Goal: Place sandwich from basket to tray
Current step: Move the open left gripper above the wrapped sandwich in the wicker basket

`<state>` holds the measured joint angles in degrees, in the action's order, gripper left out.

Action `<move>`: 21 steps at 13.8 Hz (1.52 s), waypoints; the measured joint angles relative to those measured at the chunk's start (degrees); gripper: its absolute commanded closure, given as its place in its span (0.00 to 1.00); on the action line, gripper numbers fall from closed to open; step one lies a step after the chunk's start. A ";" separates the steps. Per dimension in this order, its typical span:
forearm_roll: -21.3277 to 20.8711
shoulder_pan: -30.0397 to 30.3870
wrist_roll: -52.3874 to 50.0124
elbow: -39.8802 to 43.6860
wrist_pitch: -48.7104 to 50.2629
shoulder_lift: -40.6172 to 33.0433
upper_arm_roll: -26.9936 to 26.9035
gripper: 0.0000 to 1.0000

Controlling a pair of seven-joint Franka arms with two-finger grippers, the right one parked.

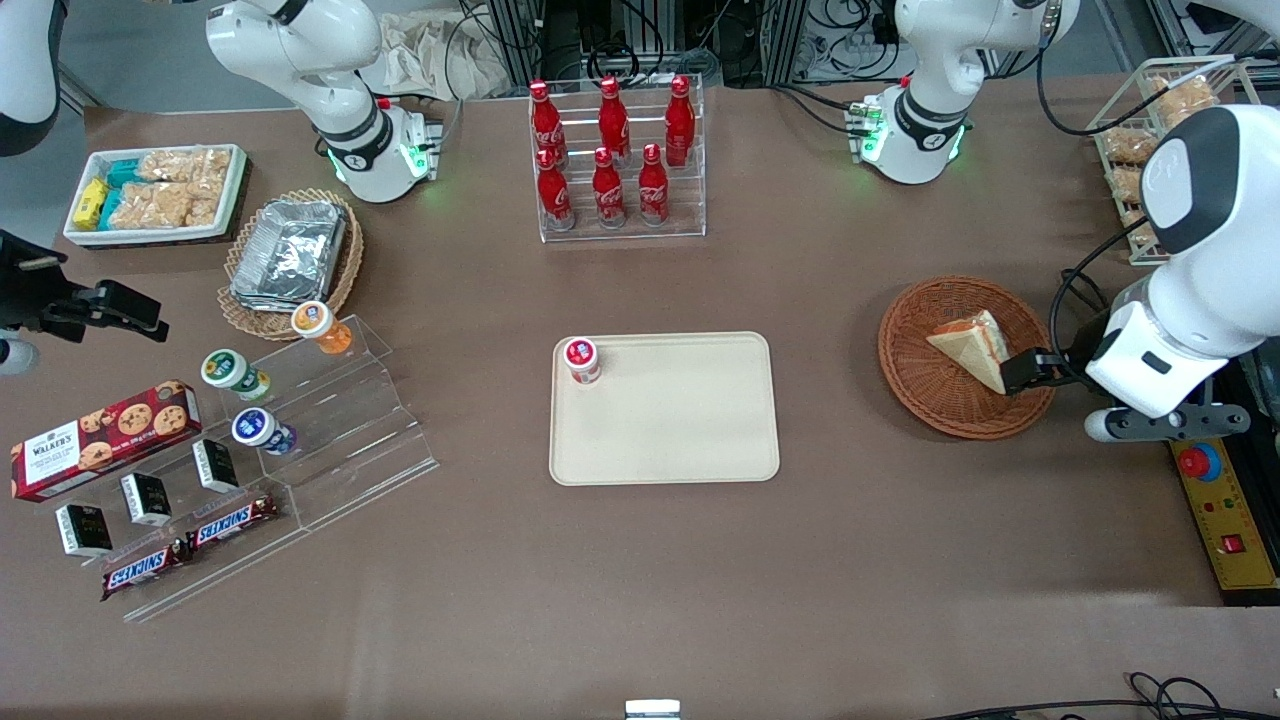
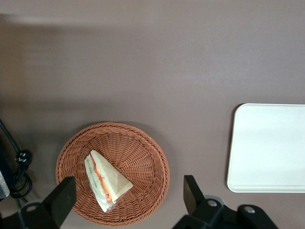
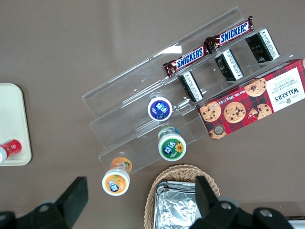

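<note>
The sandwich (image 1: 972, 348), a white bread wedge with red and green filling, lies in the reddish-brown wicker basket (image 1: 925, 390) toward the working arm's end of the table. In the left wrist view the sandwich (image 2: 105, 180) lies in the basket (image 2: 143, 152) between my spread fingers. My left gripper (image 1: 1030, 372) hovers over the basket's rim, open and empty; it also shows in the left wrist view (image 2: 127, 198). The cream tray (image 1: 680, 430) lies mid-table, apart from the basket, and shows in the left wrist view (image 2: 267, 148).
A red-lidded cup (image 1: 582, 358) stands on a corner of the tray. A rack of cola bottles (image 1: 615, 160) stands farther from the camera. An acrylic stand (image 1: 330, 420) with snacks, a foil-container basket (image 1: 290, 255) and a white bin (image 1: 155, 190) lie toward the parked arm's end.
</note>
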<state>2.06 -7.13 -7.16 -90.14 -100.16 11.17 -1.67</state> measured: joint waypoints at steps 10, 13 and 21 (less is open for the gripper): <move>0.66 0.01 -0.02 0.03 -0.01 0.09 0.05 0.00; 1.13 0.02 -0.07 0.04 -0.01 0.09 0.03 0.00; 1.15 0.10 -0.33 -1.51 4.15 -1.75 -0.31 0.00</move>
<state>3.21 -7.03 -7.48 -91.65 -96.01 9.42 -1.98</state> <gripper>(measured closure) 0.000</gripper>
